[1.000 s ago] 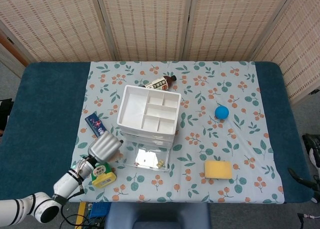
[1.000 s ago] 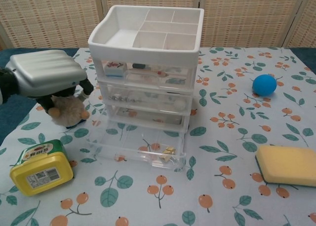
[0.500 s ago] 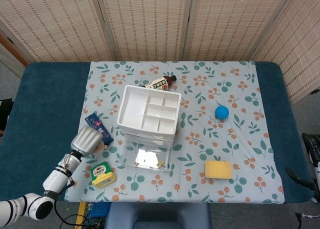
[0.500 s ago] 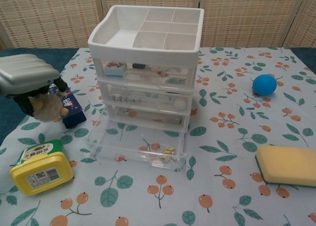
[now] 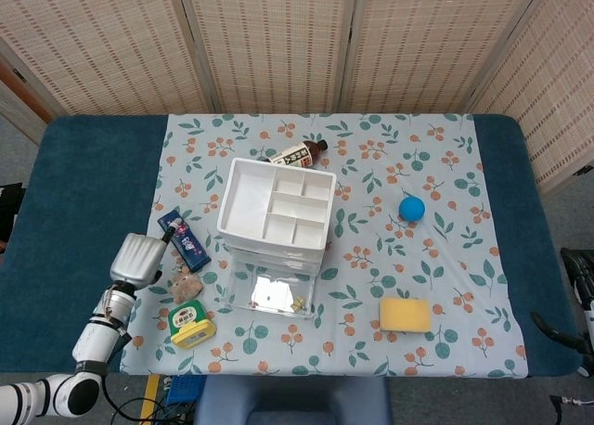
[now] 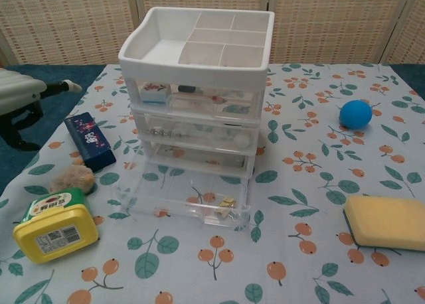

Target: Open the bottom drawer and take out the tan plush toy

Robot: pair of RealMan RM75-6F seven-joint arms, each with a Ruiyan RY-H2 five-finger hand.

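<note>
The tan plush toy [image 6: 73,178] sits hemmed between the blue box [image 6: 90,141], yellow tub [image 6: 55,224] and open bottom drawer [image 6: 182,204].

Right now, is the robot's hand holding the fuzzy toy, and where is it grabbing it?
Nothing is held. The tan plush toy lies on the tablecloth beside the yellow container, apart from the left hand.

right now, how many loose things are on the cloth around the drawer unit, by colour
tan: 1, plush toy
yellow: 2, sponge, tub
blue: 2, ball, box
brown: 1, bottle
total: 6
</note>
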